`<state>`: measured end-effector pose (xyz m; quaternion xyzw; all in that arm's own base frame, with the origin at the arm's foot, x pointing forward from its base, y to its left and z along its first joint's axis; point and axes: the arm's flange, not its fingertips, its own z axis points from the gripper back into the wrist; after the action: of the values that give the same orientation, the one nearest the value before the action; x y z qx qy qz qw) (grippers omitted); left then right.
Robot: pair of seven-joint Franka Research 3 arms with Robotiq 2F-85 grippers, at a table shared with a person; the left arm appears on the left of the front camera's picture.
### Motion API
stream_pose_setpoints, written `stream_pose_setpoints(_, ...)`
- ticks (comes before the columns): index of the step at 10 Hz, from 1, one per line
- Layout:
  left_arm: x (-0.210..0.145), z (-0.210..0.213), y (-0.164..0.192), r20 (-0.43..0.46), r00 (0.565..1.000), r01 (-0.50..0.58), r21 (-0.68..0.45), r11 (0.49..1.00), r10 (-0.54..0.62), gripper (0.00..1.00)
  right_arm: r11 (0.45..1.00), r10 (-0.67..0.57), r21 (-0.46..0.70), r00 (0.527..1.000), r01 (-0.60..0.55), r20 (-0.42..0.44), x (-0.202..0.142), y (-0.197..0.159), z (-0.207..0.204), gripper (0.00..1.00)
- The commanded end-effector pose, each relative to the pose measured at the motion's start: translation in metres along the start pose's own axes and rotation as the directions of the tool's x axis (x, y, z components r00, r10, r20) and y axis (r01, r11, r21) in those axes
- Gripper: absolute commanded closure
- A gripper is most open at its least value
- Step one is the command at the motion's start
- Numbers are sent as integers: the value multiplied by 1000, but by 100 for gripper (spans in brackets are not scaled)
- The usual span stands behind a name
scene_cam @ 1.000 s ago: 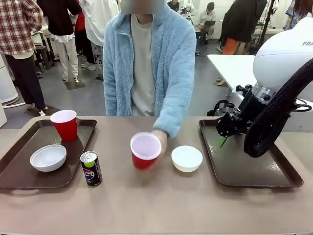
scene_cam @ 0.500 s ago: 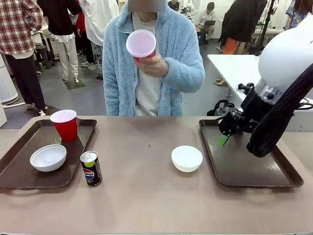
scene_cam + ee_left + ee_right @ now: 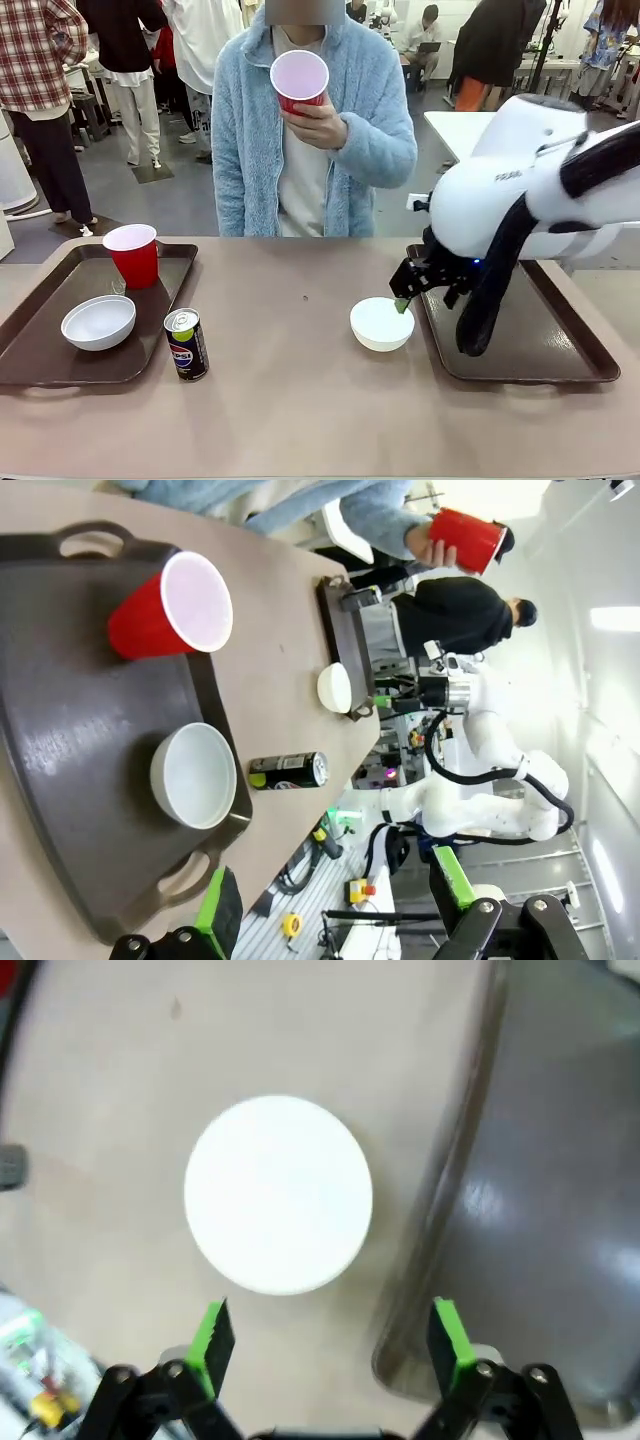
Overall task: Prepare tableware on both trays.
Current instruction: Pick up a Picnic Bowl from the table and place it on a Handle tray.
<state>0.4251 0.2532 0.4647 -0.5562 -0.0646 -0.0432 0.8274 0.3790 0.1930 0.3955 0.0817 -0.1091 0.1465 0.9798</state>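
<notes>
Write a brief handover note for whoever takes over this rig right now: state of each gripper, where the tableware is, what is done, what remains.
Left gripper: jaws open, empty, facing the left tray.
Right gripper: jaws open, empty, hovering over the white bowl, which sits on the table beside the right tray.
Done: the left tray holds a red cup and the other bowl.
Left: probably the white bowl onto the right tray. The Pepsi can stands on the table beside the left tray. The person's hand holds the second red cup up.
</notes>
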Motion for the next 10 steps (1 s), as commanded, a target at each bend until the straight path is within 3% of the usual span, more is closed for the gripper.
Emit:
stream_pose_setpoints(1, 2, 3, -1, 6, 1000, 4, -4, 1000, -4, 0, 999, 40, -19, 998, -39, 43, 15, -8, -17, 0)
stream_pose_setpoints(5, 2, 3, -1, 6, 1000, 4, -4, 1000, -4, 0, 995, 88, 53, 996, -89, 29, -8, -17, 12, 0)
stream_pose_setpoints(6, 2, 3, -1, 6, 1000, 4, -4, 1000, -4, 0, 994, 82, 77, 997, -81, -5, -29, -21, 29, 0)
stream_pose_setpoints(7, 2, 3, -1, 6, 1000, 4, -4, 1000, -4, 0, 995, 35, 99, 984, -18, -175, -73, -22, 69, 0)
stream_pose_setpoints(8, 2, 3, -1, 6, 1000, 4, -4, 1000, -4, 0, 993, 63, 110, 975, -41, -211, -115, -23, 111, 0)
stream_pose_setpoints(10, 2, 3, -1, 6, 1000, 4, -4, 1000, -4, 0, 997, 53, 65, 966, -38, -253, -143, -18, 131, 0)
